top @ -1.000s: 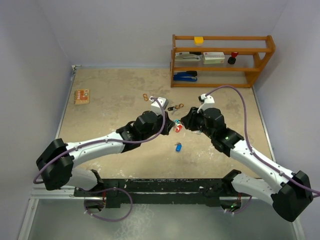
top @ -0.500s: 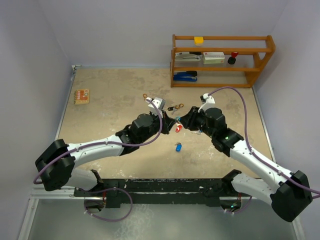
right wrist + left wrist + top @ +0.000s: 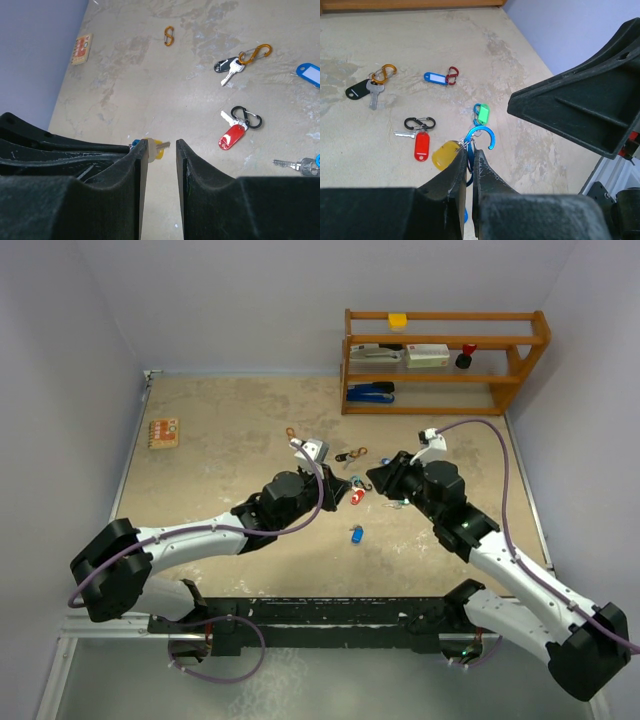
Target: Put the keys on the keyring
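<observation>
My left gripper point(image 3: 469, 155) is shut on a blue hook-shaped keyring point(image 3: 482, 135), and a yellow-tagged key point(image 3: 445, 154) hangs from it. In the top view the left gripper point(image 3: 345, 490) faces my right gripper point(image 3: 376, 482) at mid table. The right gripper point(image 3: 162, 148) is open; the yellow key point(image 3: 161, 146) shows just past its left fingertip and nothing is clamped. On the table lie a red-tagged key point(image 3: 421, 145) on a black clip, a black-tagged key point(image 3: 366, 90) on an orange clip, a blue tag point(image 3: 435, 78) on a red clip, and a green tag point(image 3: 482, 113).
A wooden shelf point(image 3: 445, 360) with a stapler and boxes stands at the back right. A small spiral notebook point(image 3: 163, 432) lies far left, a loose orange clip point(image 3: 291, 433) lies behind the left gripper, and a blue piece point(image 3: 356, 535) lies in front of the grippers.
The right arm has risen a little. The left gripper keeps its hold on the blue keyring.
</observation>
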Robot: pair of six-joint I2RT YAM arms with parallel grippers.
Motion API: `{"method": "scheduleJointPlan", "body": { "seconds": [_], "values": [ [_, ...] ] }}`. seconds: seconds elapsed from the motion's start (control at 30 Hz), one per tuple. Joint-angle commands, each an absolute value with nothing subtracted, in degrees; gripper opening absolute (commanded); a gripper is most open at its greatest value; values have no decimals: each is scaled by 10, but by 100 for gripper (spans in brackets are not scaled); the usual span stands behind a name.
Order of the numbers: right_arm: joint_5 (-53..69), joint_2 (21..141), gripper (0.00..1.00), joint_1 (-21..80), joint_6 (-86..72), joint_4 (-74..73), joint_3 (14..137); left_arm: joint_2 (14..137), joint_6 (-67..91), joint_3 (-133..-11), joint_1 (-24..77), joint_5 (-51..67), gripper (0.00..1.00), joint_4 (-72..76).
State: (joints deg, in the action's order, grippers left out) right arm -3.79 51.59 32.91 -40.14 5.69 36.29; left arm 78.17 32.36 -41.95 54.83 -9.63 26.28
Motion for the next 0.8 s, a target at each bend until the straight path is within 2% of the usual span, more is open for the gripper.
{"method": "scheduleJointPlan", "body": {
  "seconds": [0.0,0.77],
  "values": [
    [-46,506,32,324,-410,70,362,768,331,-417,550,-94,0,304],
    [27,543,34,324,-420,117,361,788,335,-428,550,-73,0,326]
  ]
}}
